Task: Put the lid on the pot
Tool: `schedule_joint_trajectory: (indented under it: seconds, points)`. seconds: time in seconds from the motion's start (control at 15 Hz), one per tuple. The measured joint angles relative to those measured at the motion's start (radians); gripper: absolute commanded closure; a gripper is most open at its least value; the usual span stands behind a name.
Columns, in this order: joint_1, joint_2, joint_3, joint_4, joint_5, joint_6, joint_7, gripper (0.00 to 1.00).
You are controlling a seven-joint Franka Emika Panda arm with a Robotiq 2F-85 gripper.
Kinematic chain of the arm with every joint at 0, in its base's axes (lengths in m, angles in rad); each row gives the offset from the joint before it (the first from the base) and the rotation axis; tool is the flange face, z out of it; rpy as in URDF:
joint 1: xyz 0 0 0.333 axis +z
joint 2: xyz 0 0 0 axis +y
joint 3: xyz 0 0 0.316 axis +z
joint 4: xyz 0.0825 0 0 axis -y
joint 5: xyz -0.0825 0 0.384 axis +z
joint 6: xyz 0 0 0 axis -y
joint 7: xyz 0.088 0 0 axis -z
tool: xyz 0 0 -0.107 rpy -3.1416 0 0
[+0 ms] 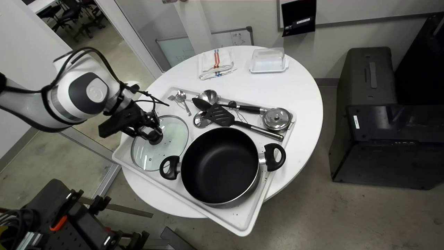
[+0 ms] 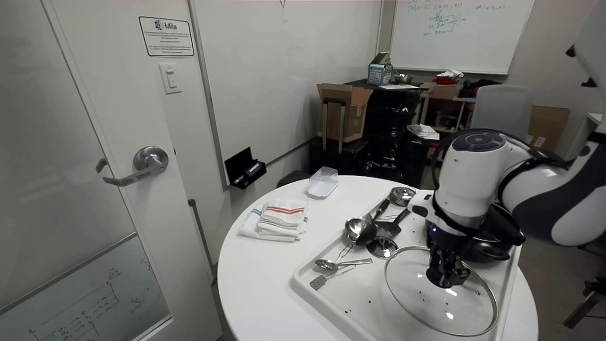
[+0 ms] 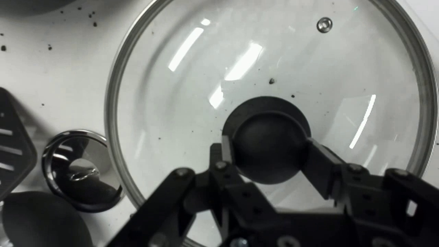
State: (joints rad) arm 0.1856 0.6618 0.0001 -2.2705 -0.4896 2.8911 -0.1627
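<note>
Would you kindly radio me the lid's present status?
Pincer closed on lid knob. Lid beside pot, not yet on it. One pot handle jutting toward lid, possibly in the way.

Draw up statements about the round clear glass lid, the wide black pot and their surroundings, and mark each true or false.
The black gripper straddles the round black knob of the clear glass lid. True.
The wide black pot stands on a white rimmed tray. True.
The lid covers the pot. False: the pot stands open.
Folded white striped cloths lie outside the tray. True.
The pot has one handle. False: it has two black loop handles.
</note>
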Motion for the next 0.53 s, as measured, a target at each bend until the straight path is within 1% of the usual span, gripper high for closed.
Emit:
schedule_joint_trajectory:
  seconds: [0.13, 0.4, 0.53]
  points:
    - [-0.037, -0.072, 0.031, -0.051, 0.024, -0.001, -0.033, 0.74]
    - [-0.135, -0.211, 0.110, -0.135, 0.113, -0.015, -0.116, 0.74]
    - [-0.169, -0.267, 0.126, -0.156, 0.152, -0.035, -0.135, 0.74]
